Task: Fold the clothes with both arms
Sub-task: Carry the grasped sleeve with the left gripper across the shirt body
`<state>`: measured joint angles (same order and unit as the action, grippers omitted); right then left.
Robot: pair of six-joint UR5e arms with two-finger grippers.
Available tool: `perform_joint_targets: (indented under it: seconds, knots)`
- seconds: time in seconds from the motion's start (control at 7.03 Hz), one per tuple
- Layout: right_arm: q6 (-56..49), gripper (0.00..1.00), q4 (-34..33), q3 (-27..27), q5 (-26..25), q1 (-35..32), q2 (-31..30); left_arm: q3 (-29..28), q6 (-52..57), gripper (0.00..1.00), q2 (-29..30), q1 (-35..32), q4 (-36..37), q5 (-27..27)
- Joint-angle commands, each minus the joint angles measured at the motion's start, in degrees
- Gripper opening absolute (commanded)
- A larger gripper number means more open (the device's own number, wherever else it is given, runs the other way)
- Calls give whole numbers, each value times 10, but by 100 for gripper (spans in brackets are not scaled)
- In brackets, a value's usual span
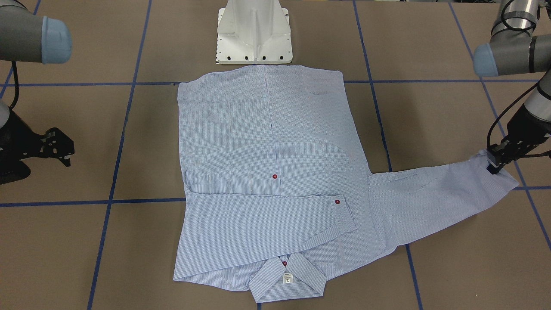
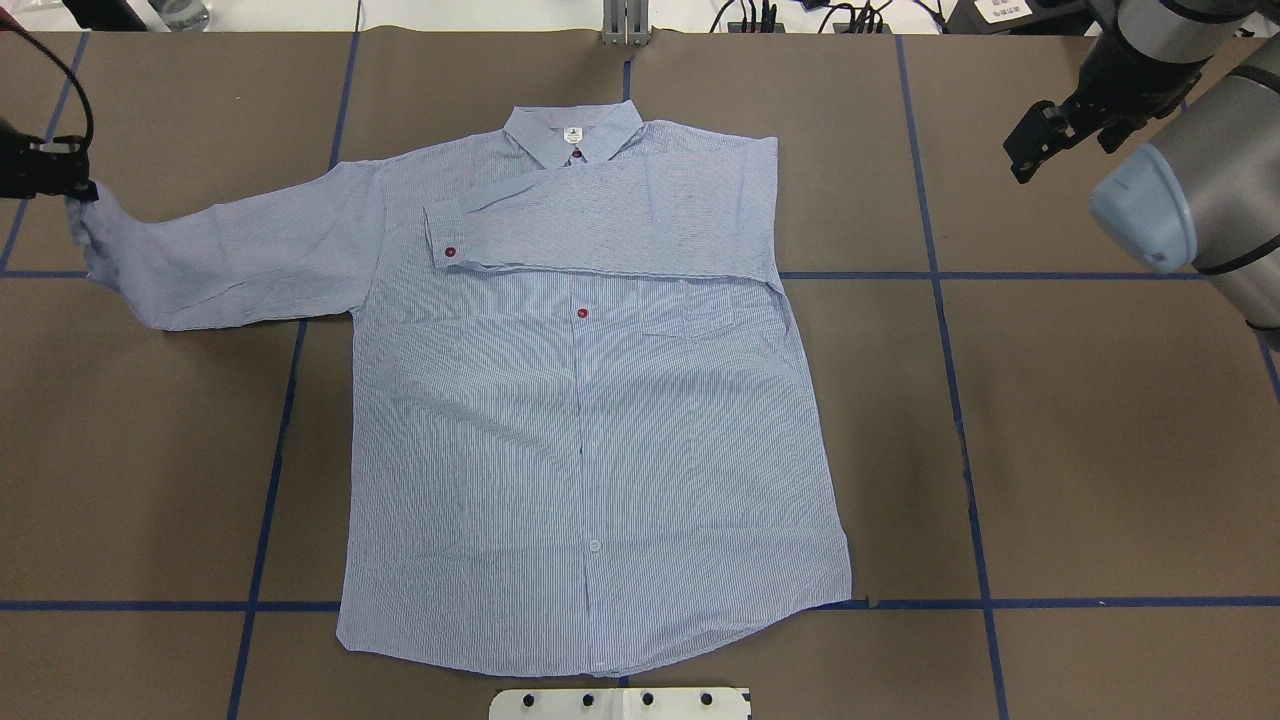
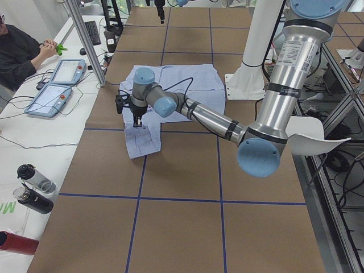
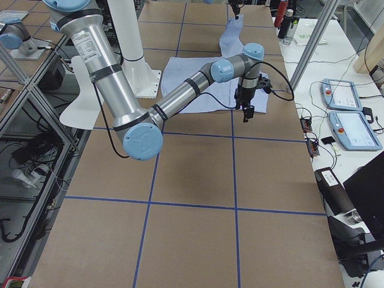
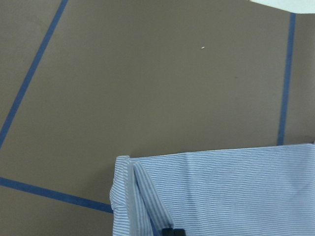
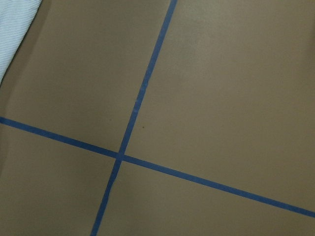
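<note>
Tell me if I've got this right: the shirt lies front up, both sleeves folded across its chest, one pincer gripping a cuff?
Not quite. Only one sleeve is folded across the shirt's chest; the other sleeve is stretched out sideways, its cuff in the left pincer. The overhead view shows it.

Bare brown table (image 2: 1100,450) runs wide on both sides of the spread shirt (image 2: 590,430). The white pedestal base (image 1: 254,34) stands just beside the middle of the hem. The outstretched sleeve (image 2: 230,260) crosses the robot's left side, with the left gripper (image 1: 493,167) clamped at its cuff. The right gripper (image 1: 68,150) hangs spread over bare table, well apart from the shirt.
</note>
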<state>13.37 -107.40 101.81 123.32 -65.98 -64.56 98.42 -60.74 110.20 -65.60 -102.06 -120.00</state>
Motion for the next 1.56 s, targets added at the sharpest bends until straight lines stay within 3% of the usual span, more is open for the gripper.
perform_joint_targets:
  seconds: [0.0, 0.28, 0.43, 1.42]
  knots:
    - [-10, 100, 1, 0, 32, -25, -23, -29, -103, 0, 107, 49, 38, -6]
    - [-44, 100, 0, -2, 44, -50, -41, -115, -188, 0, 232, 97, 30, -7]
    - [-53, 100, 0, -6, 44, -55, -45, -129, -219, 0, 268, 106, 30, -7]
    - [-62, 100, 0, -20, 43, -71, -48, -162, -339, 0, 379, 135, 29, -21]
